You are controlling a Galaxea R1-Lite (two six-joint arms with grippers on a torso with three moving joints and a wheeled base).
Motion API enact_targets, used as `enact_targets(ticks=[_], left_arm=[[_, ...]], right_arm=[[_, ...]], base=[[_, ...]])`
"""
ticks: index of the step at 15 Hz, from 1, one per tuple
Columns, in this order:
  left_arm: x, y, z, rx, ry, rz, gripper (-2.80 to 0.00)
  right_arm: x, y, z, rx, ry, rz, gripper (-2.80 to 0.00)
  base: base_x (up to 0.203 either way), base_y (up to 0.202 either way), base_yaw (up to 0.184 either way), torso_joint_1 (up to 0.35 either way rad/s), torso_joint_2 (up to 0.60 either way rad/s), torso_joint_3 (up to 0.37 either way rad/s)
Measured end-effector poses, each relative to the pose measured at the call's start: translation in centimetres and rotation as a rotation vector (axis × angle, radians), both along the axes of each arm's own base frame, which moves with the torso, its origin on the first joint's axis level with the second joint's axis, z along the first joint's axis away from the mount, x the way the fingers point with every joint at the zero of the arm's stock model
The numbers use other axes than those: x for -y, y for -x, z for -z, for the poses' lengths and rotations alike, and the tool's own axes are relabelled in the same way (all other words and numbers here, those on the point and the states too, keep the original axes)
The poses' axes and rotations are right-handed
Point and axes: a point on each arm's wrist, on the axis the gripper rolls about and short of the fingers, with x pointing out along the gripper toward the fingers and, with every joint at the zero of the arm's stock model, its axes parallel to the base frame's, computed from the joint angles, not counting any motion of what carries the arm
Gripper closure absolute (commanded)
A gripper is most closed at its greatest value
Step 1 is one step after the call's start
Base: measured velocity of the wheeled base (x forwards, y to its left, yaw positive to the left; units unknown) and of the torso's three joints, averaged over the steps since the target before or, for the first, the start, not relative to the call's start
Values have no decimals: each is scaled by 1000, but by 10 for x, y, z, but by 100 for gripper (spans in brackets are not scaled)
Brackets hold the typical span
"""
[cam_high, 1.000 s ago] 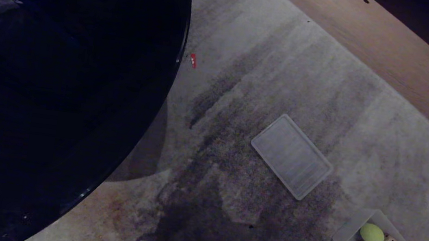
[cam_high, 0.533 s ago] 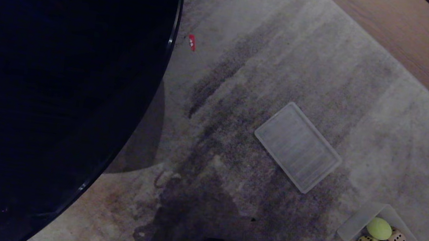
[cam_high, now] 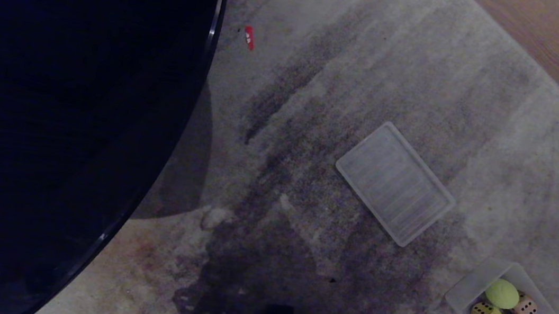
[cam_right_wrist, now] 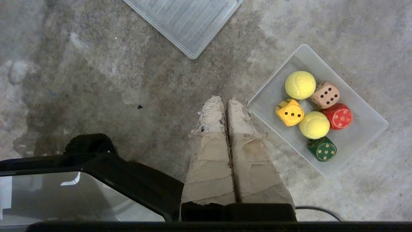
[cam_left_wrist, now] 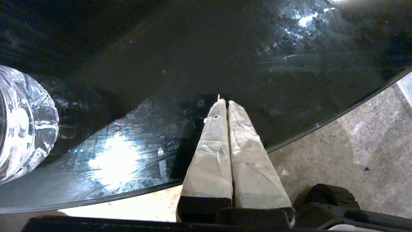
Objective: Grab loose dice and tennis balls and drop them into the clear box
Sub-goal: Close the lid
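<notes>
With two fuzzy yellow-green tennis balls [cam_right_wrist: 300,85] and four pipped dice [cam_right_wrist: 289,112] already inside the clear plastic box [cam_right_wrist: 370,129] on the grey carpet [cam_high: 318,103], collecting looks finished; both grippers, left [cam_left_wrist: 224,102] and right [cam_right_wrist: 222,100], hang empty with fingers pressed together, so any next move means first spotting a stray piece.

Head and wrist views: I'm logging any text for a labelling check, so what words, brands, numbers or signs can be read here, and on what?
No readable words, brands or numbers in any view.
Small red scrap on the carpet by the black table: white marks, too small to read.
Dice in the clear box carry pips only: yellow die, tan die, red die, green die.
Ribbed lid: plain.
</notes>
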Motion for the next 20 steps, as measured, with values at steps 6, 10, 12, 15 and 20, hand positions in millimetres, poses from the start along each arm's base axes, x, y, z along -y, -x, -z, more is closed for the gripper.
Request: enact_targets(ticks=[6,10,12,15,20], left_arm=[[0,0,1,-8,0,0,0],[0,0,4,-33,0,3,0],[0,0,3,-23,-1,1,0],[0,0,2,-16,-1,1,0],[0,0,2,-14,-3,1,0]], right_arm=[[0,0,0,0,0,0,0],[0,0,0,0,0,0,0],[0,0,0,0,0,-1,0],[0,0,0,0,0,0,0],[0,0,0,0,1,0,0]], base=[[-50,0,0,0,0,-1],[-181,0,-1,4,4,0],[-122,0,0,2,2,3],[0,0,0,0,0,0],[0,0,0,0,0,0]])
